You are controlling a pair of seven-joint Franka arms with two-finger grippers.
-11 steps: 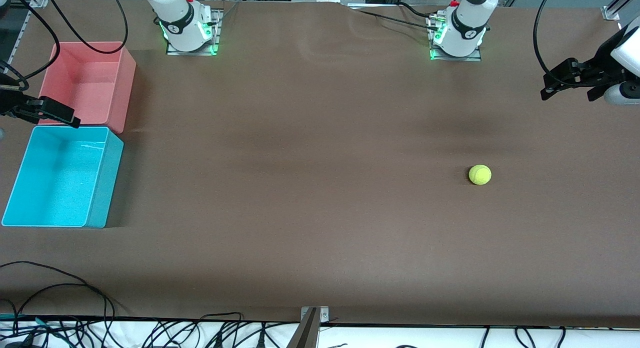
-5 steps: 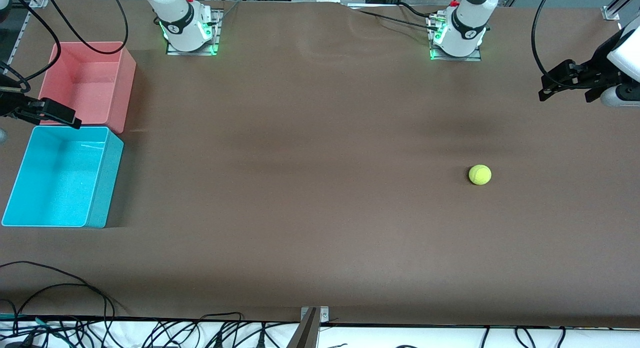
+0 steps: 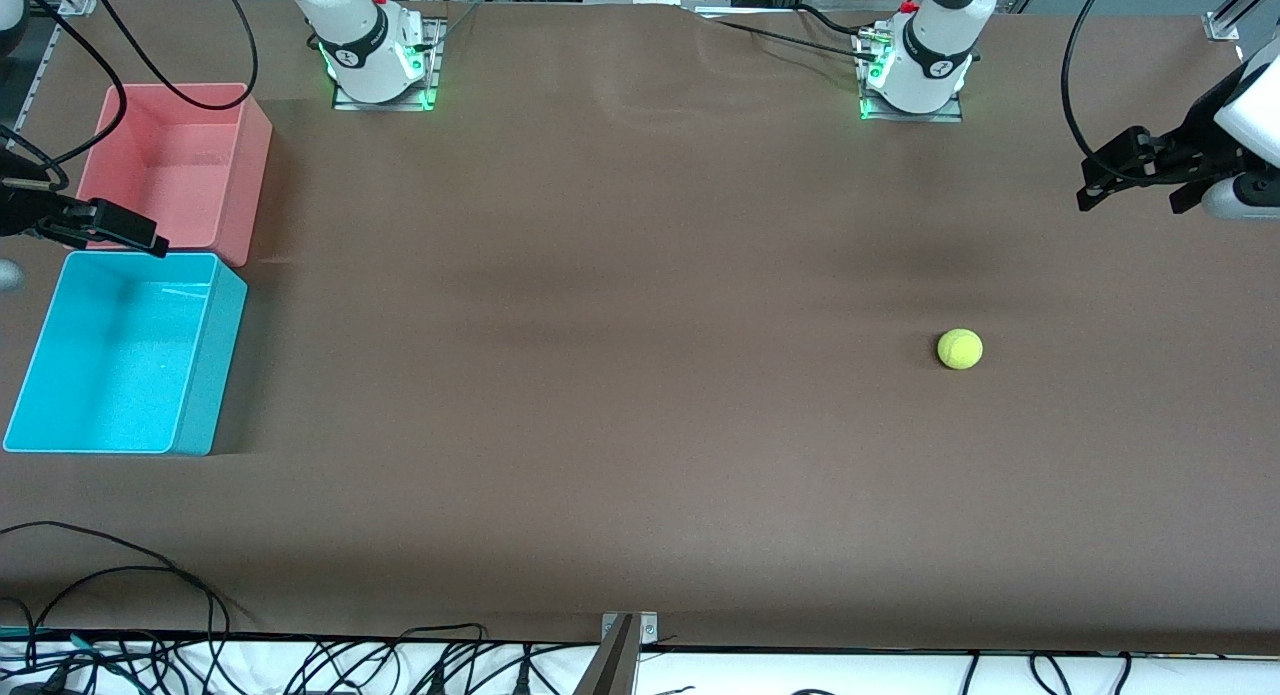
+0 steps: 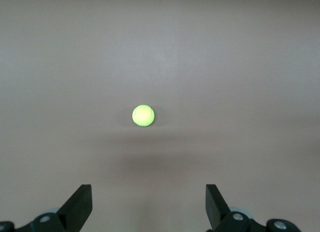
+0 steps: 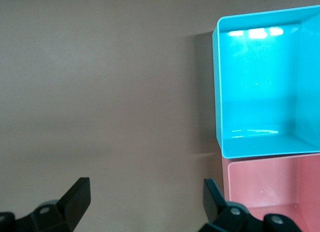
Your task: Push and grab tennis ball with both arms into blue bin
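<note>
The tennis ball (image 3: 960, 349) lies on the brown table toward the left arm's end; it also shows in the left wrist view (image 4: 143, 116). My left gripper (image 3: 1092, 187) is open and empty, up in the air over the table's edge at the left arm's end, apart from the ball. In its wrist view the gripper (image 4: 147, 204) has the ball centred ahead of its wide-spread jaws. The blue bin (image 3: 205, 375) stands empty at the right arm's end. My right gripper (image 3: 150, 243) is open and empty over the line where the blue bin (image 5: 218, 92) meets the pink bin.
A pink-red bin (image 3: 245, 195) stands empty beside the blue bin, farther from the front camera; it also shows in the right wrist view (image 5: 227, 177). Both arm bases (image 3: 380, 65) stand along the table's back edge. Loose cables (image 3: 120, 575) lie at the front edge.
Both grippers have shifted only slightly in the air. The ball and the bins have not moved.
</note>
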